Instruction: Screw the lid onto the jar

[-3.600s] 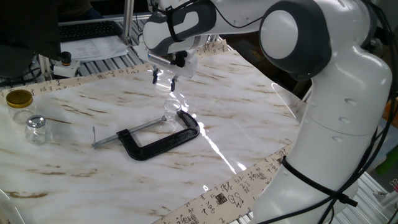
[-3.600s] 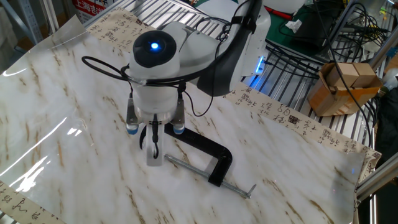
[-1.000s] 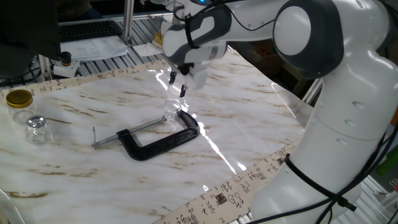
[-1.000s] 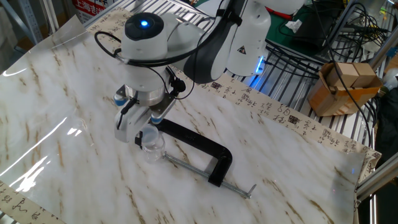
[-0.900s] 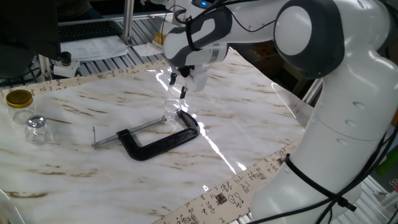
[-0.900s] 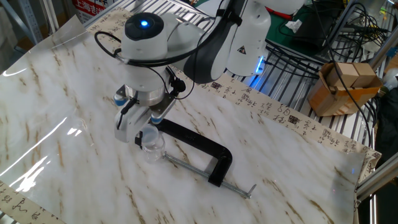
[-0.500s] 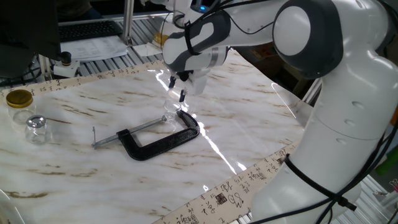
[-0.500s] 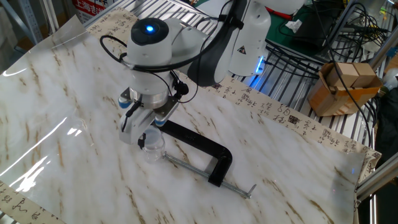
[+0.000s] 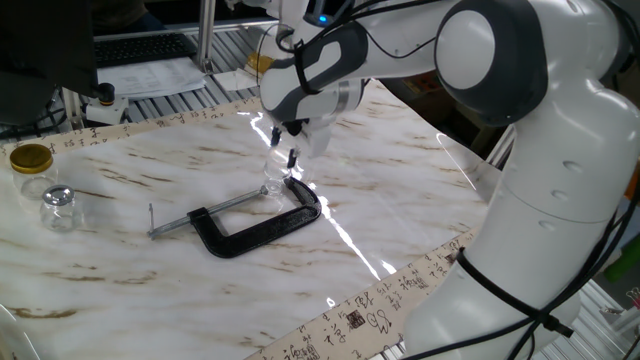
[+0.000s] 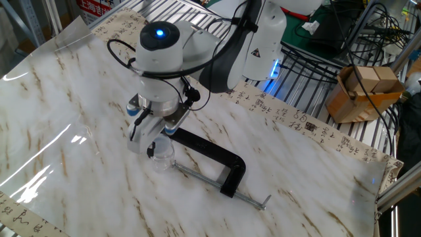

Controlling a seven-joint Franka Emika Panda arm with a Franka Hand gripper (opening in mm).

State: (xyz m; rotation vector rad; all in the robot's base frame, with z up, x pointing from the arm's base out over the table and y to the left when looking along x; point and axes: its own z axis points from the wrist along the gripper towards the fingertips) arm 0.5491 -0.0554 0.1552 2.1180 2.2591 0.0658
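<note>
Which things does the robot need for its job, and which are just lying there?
For the job:
jar
lid, too glassy to pick out
pincer
black clamp

Just lying about:
gold-lidded jar
knob-topped jar
cardboard box

Lid indistinguishable from the jar [image 9: 274, 181] in glare; gripper [image 10: 146, 139] fingertip spacing obscured by its own body; arm base cut off at lower right.

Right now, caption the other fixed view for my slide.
Tool poised over the tiny jar in the black C-clamp.
</note>
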